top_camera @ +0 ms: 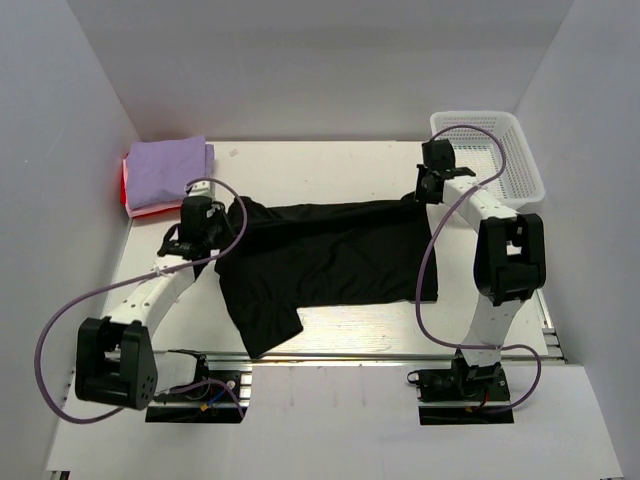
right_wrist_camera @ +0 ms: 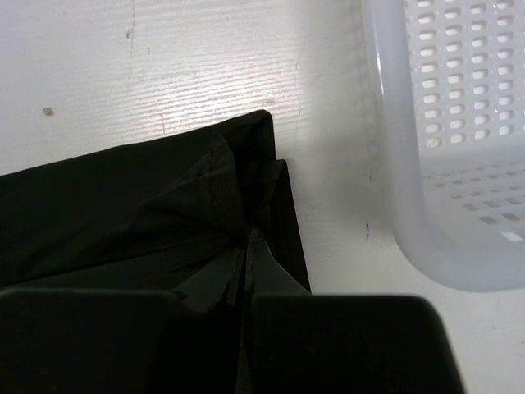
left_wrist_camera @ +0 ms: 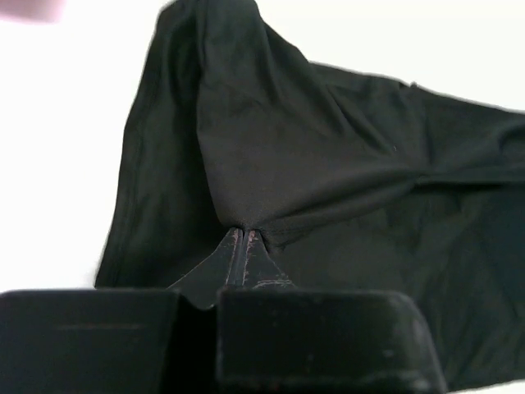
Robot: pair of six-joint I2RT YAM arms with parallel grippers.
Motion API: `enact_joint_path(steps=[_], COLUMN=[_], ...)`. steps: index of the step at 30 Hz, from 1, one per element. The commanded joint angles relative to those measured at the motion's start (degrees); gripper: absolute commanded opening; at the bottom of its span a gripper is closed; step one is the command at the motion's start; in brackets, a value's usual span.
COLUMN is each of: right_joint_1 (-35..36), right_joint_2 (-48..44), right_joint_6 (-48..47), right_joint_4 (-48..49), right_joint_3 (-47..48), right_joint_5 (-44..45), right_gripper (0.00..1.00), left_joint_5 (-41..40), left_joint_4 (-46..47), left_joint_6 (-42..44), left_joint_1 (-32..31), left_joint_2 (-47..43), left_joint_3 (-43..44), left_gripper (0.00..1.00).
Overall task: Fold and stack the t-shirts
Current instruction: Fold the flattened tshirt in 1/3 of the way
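Your left gripper (left_wrist_camera: 244, 235) and right gripper (right_wrist_camera: 248, 240) each pinch the black t-shirt (top_camera: 330, 260) near its far edge, fingers pressed together on the cloth, probably to lift that edge for a fold. The shirt lies mid-table. Beyond, far left, the lavender t-shirt (top_camera: 168, 170) sits on the red-pink t-shirt (top_camera: 126, 188). The mesh basket (top_camera: 527, 170) is far right.

The whole table (top_camera: 330, 165) was seen from high above and behind the arm bases (top_camera: 195, 392), facing down. Each wrist view was taken close, angled down. The black t-shirt (top_camera: 330, 255) (left_wrist_camera: 328, 148) (right_wrist_camera: 123, 213) was shared by all three, the basket (top_camera: 520, 165) (right_wrist_camera: 459, 238) by two.
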Motion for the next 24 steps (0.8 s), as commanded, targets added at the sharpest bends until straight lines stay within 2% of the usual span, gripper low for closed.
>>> enact_joint_path(steps=[1,6,9,10,12,14,15,16,18,21,24], right_joint_1=[-0.64,-0.55,-0.55,-0.55,-0.46,-0.37,-0.46,-0.37,-0.20,-0.11,-0.11], right_joint_2=[-3.68,-3.94,-3.76,-3.94,-4.73,-5.34,-6.57,-7.10,-8.76,-10.44,-11.15], right_joint_6=[0.67,2.42,3.31,3.92,3.93,4.19,4.02,3.67,3.40,2.87,2.17], right_joint_4=[0.27,0.01,-0.34,-1.30,-1.48,-2.54,-2.80,-3.24,-3.33,-3.60,-1.84], right_joint_3=[-2.05,-6.44,-8.64,-8.74,-9.44,-9.53,-9.44,-9.62,-9.53,-8.91,-9.00], right_joint_5=[1.76,2.99,3.69,3.70,3.52,3.34,3.43,3.00,2.82,1.59,-3.66], right_gripper=[0.00,0.00,0.12,0.24,0.35,0.49,0.54,0.58,0.67,0.69,0.69], left_joint_5=[3.95,9.14,10.64,10.12,9.50,8.79,8.27,8.26,7.65,5.37,3.43], left_joint_4=[-0.33,0.73,-0.40,-1.81,-3.31,-5.50,-6.12,-6.65,-8.23,-8.76,-8.76], left_joint_6=[-0.73,-1.35,-1.35,-1.35,-1.35,-1.88,-1.88,-1.88,-1.88,-0.83,-0.21], left_joint_1=[-0.06,-0.59,-1.11,-1.11,-1.64,-1.64,-1.64,-1.64,-1.64,-2.17,-2.17], left_joint_2=[-3.30,-3.92,-2.52,-1.99,-1.98,-1.98,-2.51,-2.51,-2.51,-0.50,3.19], left_joint_3=[-4.21,-10.72,-11.51,-11.51,-11.51,-9.24,-8.53,-7.74,-5.11,-1.07,3.94], left_gripper=[0.00,0.00,0.17,0.22,0.38,0.74,0.89,1.00,1.00,1.00,1.00])
